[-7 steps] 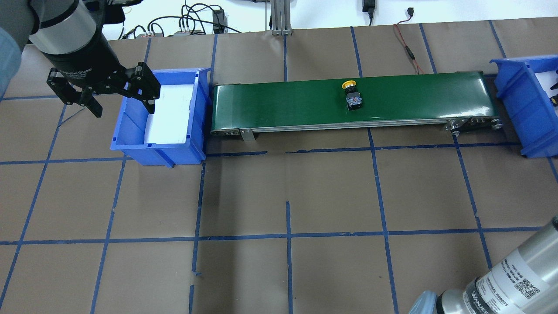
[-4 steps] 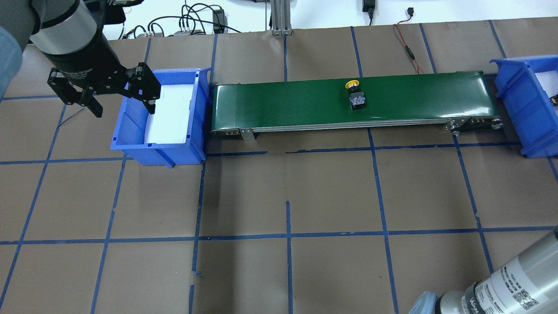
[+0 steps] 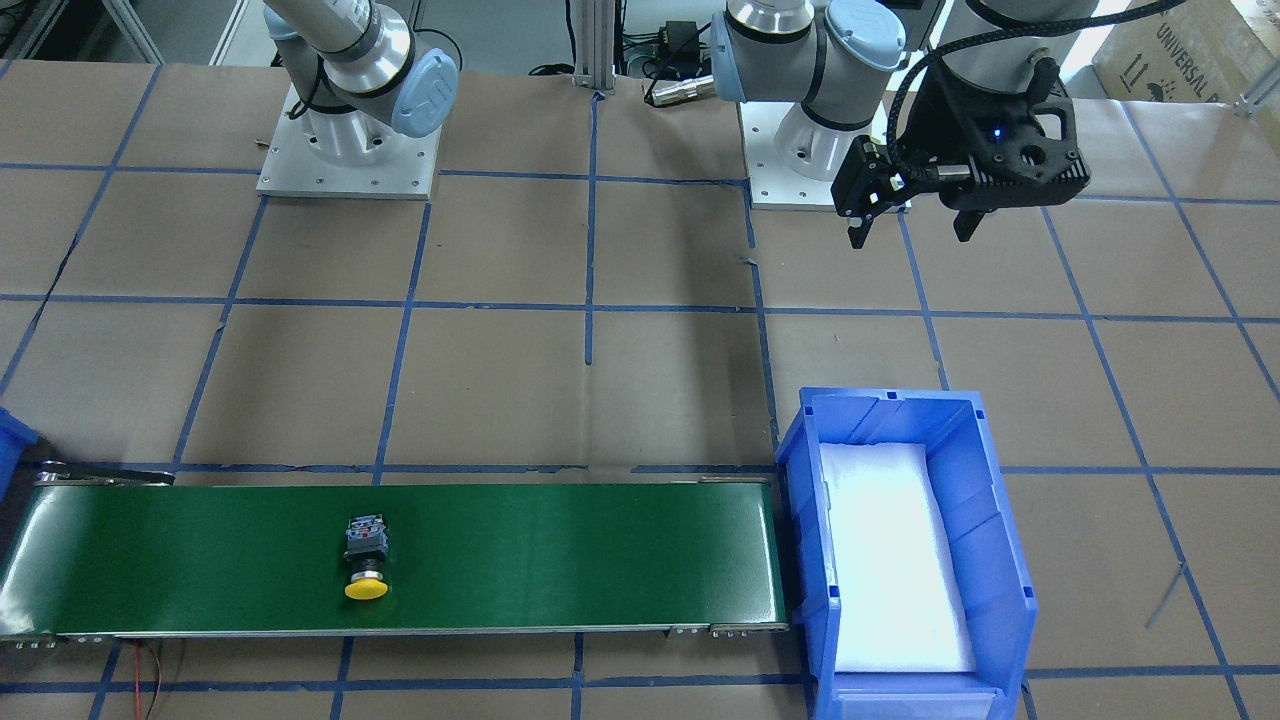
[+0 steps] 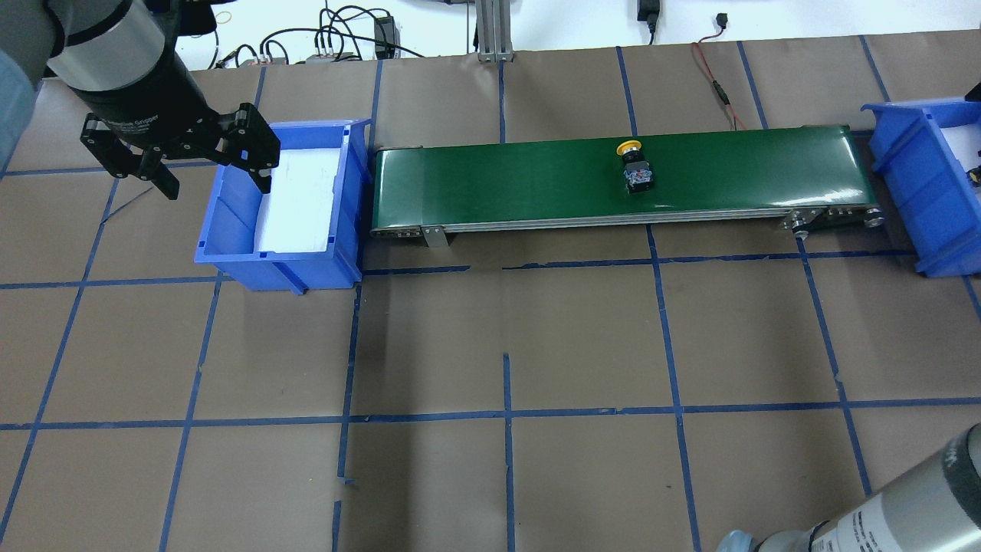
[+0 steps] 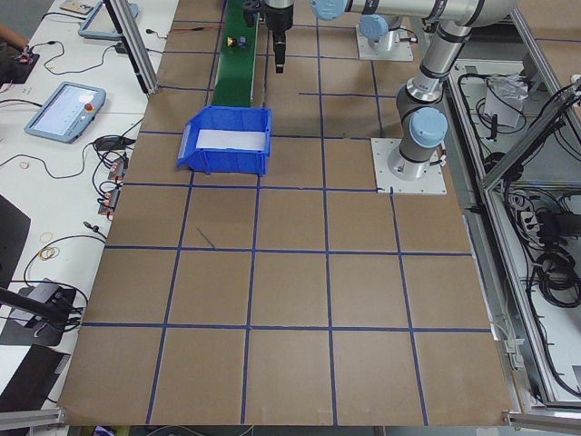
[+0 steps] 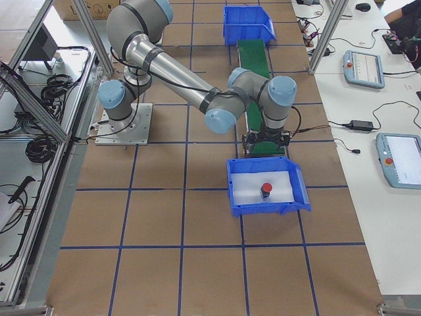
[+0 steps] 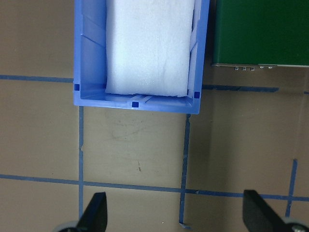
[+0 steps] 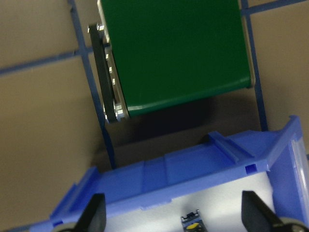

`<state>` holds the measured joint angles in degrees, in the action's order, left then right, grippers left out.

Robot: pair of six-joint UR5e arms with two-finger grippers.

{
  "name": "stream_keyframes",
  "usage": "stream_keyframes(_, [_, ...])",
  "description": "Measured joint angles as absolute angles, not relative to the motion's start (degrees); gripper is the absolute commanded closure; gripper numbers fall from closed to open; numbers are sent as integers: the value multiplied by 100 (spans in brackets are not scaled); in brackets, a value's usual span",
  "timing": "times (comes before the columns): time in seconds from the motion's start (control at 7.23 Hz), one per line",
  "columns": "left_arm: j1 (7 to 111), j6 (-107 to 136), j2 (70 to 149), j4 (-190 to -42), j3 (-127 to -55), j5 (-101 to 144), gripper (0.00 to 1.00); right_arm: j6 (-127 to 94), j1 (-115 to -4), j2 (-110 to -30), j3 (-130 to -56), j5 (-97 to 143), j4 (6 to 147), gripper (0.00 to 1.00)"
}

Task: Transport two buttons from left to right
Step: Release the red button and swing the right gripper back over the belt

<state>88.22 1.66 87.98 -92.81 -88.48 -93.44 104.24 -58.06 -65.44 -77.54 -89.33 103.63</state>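
Red button [image 6: 266, 190] sits on white foam in right bin [image 6: 235, 187]. Right claw [image 8: 174, 222] hovers over that bin's belt-side wall, fingers spread, empty. Beyond: yellow button [image 4: 636, 165] lies on green belt [image 4: 498, 180], cap away from robot, nearer the right bin. Far end: foam-lined left bin [image 4: 276, 268]. Left claw [image 4: 213, 180] is spread, empty, above bench [image 4: 506, 345] near it.

You see a glossy green belt [image 4: 521, 184], a smooth blue plastic bin [image 4: 253, 264] lined with white foam [image 4: 299, 203], and matt brown paper [image 4: 582, 330] crossed by blue tape [image 4: 429, 417].
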Motion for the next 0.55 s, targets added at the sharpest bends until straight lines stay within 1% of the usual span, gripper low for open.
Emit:
stream_keyframes(0.28, [8807, 144, 8781, -9313, -8833, -9285, 0, 7772, -6593, -6545, -7896, -9434, 10443, 0])
stream_keyframes(0.55, [8795, 106, 8767, -9320, -8825, -9094, 0, 5573, -7175, -6530, -8039, -9616, 10484, 0])
